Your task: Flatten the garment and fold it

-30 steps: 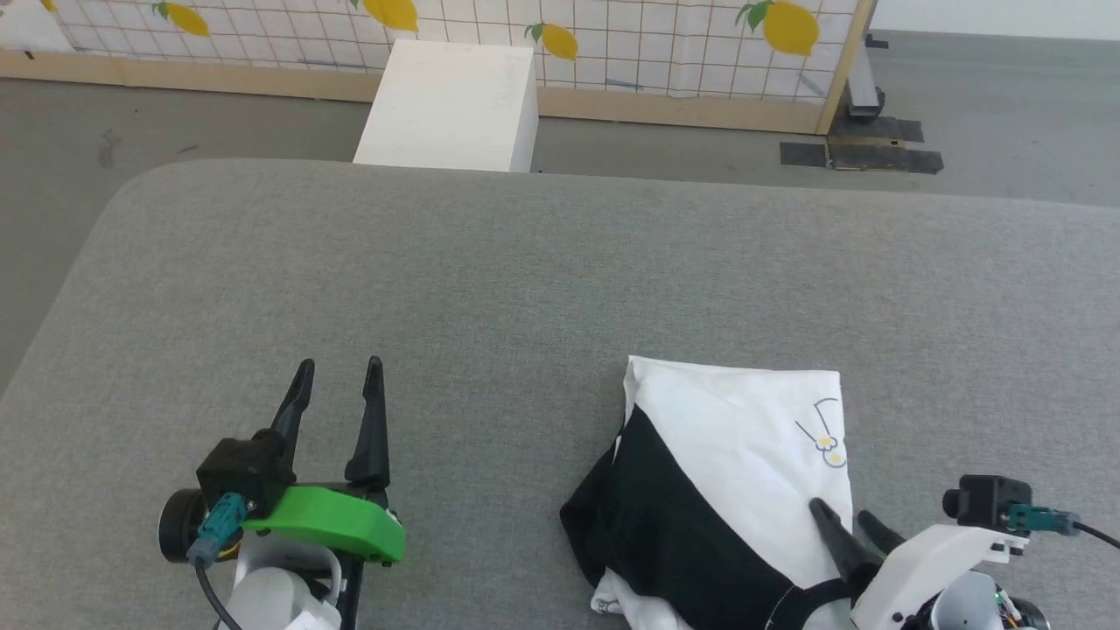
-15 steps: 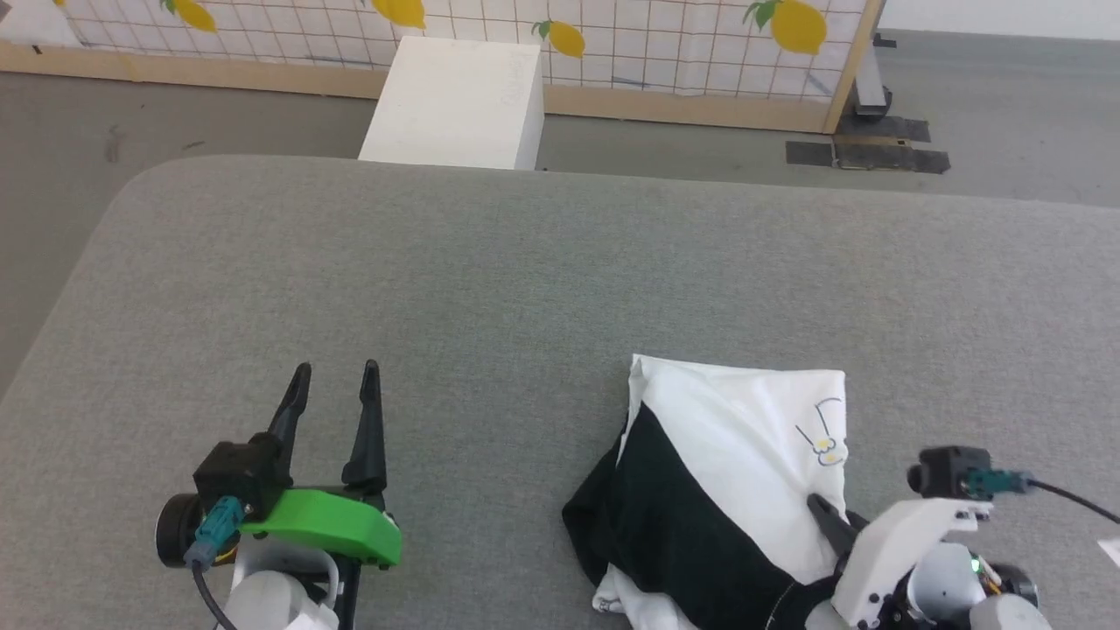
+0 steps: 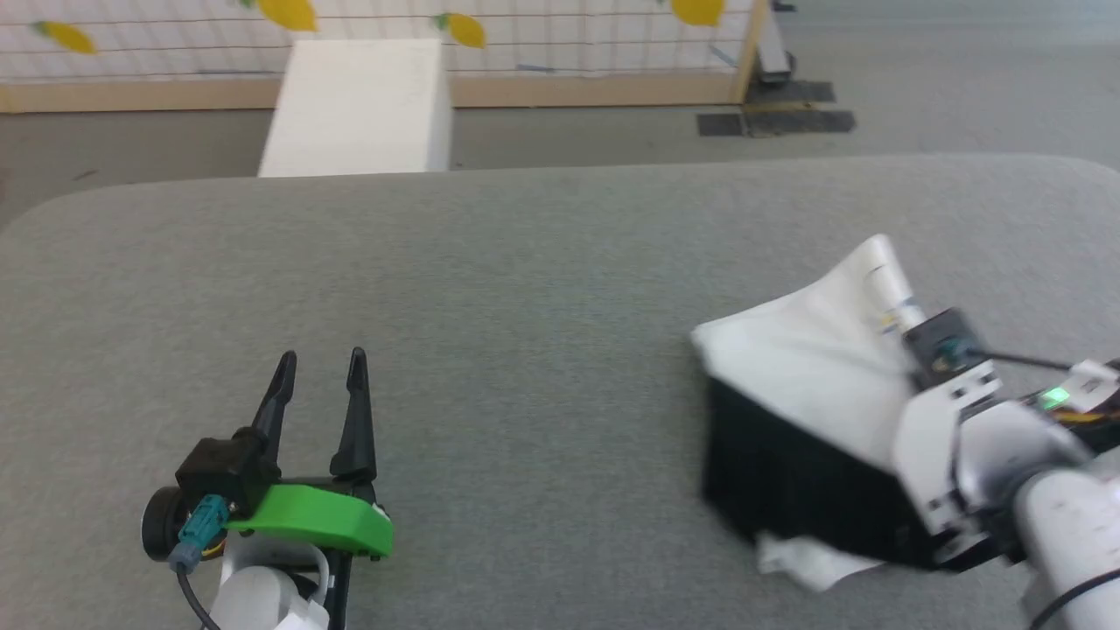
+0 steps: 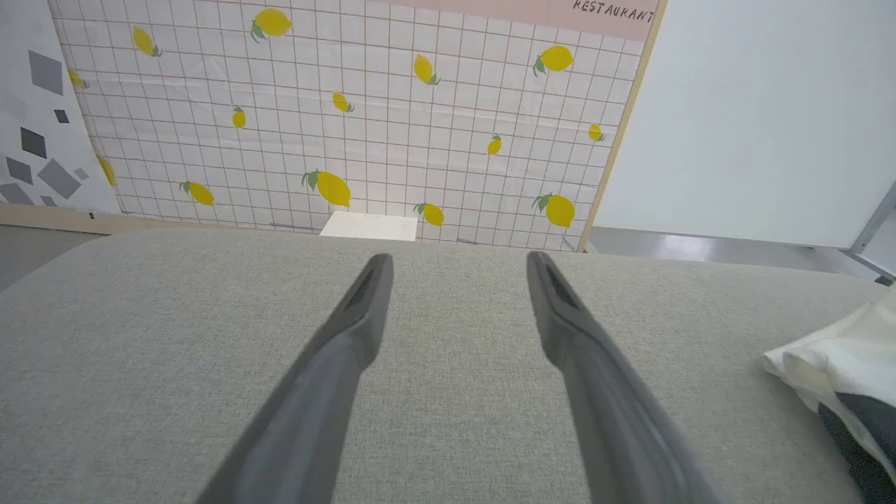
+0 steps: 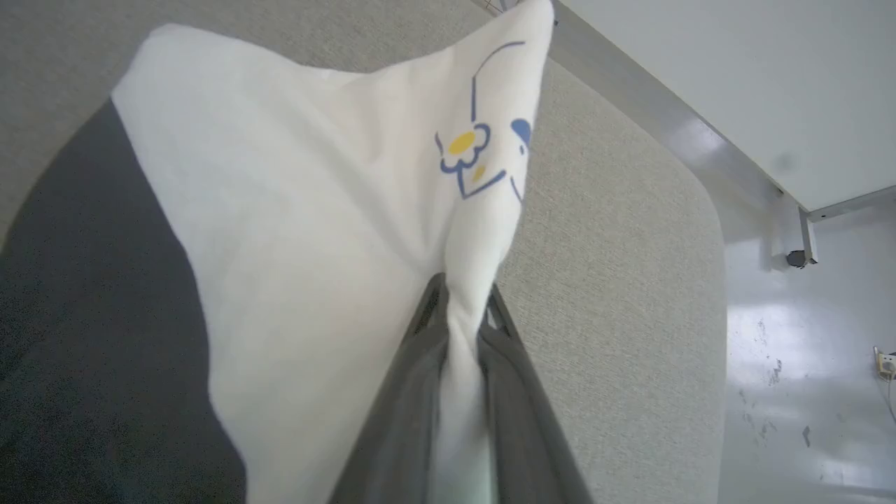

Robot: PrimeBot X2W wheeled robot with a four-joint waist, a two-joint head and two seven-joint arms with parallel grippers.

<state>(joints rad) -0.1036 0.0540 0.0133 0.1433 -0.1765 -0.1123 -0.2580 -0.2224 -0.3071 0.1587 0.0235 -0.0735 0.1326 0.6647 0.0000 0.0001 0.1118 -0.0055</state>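
Closing the right pincer (image 5: 462,297) on a white fold of the shirt (image 3: 814,367) and hoisting it, after leaving it flat a second ago with those fingers spread; turning the head as well, so shifting the whole view. Keeping the shirt by the desk's (image 3: 525,262) right edge, toward the front, with the white peak raised and the black sleeve and a white tail trailing on the surface. Holding the left pincer (image 3: 319,359) wide open and empty near the front-left corner, well apart from the cloth. Judging the fabric light, soft and limp: sagging from any single pinch, probably bunching or slipping if nipped thinly. Favouring two holds at shoulders or hem corners for spreading it flat.
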